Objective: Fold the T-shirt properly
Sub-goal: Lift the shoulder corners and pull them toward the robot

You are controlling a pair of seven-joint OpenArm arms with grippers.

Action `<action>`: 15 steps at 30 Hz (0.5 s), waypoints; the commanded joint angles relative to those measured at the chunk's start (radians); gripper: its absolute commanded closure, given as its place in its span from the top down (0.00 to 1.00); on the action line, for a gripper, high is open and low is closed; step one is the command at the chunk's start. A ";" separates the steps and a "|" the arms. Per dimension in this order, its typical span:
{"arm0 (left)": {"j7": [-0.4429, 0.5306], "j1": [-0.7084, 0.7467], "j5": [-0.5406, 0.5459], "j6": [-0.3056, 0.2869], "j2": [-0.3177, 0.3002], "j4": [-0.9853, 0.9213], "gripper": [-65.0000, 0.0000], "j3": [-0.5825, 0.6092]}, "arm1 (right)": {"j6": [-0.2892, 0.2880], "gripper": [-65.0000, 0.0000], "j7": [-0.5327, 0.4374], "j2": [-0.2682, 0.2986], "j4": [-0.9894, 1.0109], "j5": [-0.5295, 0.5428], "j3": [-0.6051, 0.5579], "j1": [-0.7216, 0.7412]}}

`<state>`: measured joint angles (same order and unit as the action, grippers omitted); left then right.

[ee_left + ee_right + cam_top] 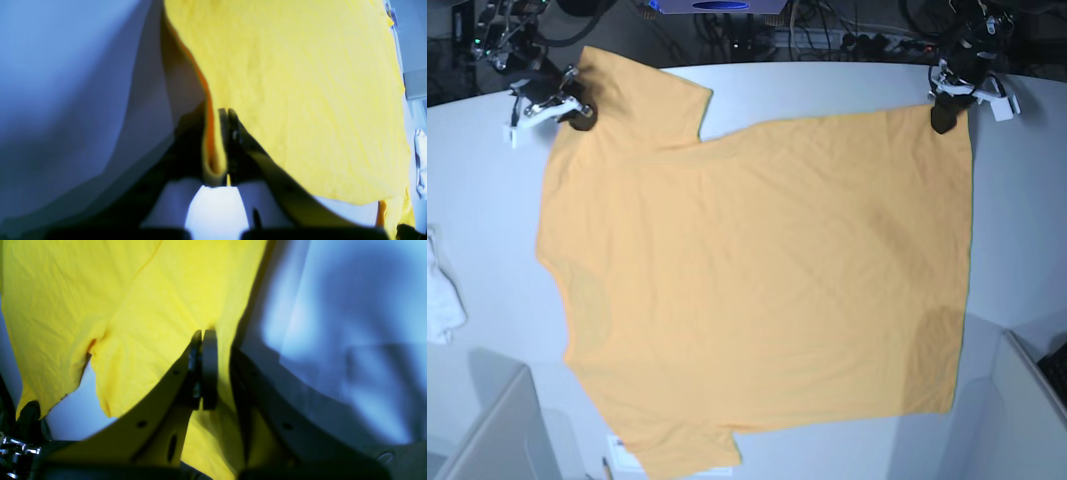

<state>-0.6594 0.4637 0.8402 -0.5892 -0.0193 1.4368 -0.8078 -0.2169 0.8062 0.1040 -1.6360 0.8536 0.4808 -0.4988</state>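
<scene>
1. My left gripper is pinched closed on a rolled edge of the T-shirt; in the base view it sits at the far right corner of the worktop.
2. My right gripper is likewise clamped tight on fabric, near the far left corner beside a sleeve.
3. The T-shirt is spread out, its far edge held up off the table by both grippers, plain side up, over most of the worktop, its long axis running left to right.
4. From both sets of fingers the cloth extends toward the near edge, so I judge the coming fold pulls that way, both arms equally placed.
</scene>
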 commanded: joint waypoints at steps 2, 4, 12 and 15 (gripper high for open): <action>-0.043 0.020 -0.052 0.025 -0.015 0.000 0.00 -0.003 | 0.026 0.00 0.041 0.006 -0.039 -0.058 0.006 -0.044; -0.043 0.031 -0.052 0.025 -0.017 0.000 0.00 -0.003 | 0.026 0.00 0.040 0.004 -0.086 -0.058 0.008 -0.064; -0.041 0.103 -0.052 0.025 -0.028 0.104 0.00 -0.005 | 0.026 0.00 0.048 0.003 -0.189 -0.053 0.012 -0.110; -0.041 0.125 -0.052 0.027 -0.028 0.187 0.00 -0.005 | 0.026 0.00 0.049 -0.025 -0.220 -0.053 0.012 -0.111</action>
<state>-0.7177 0.5808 0.7738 -0.5529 -0.0368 1.6024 -0.8078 -0.1848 0.8646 0.0757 -1.8343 0.7830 0.4873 -0.6025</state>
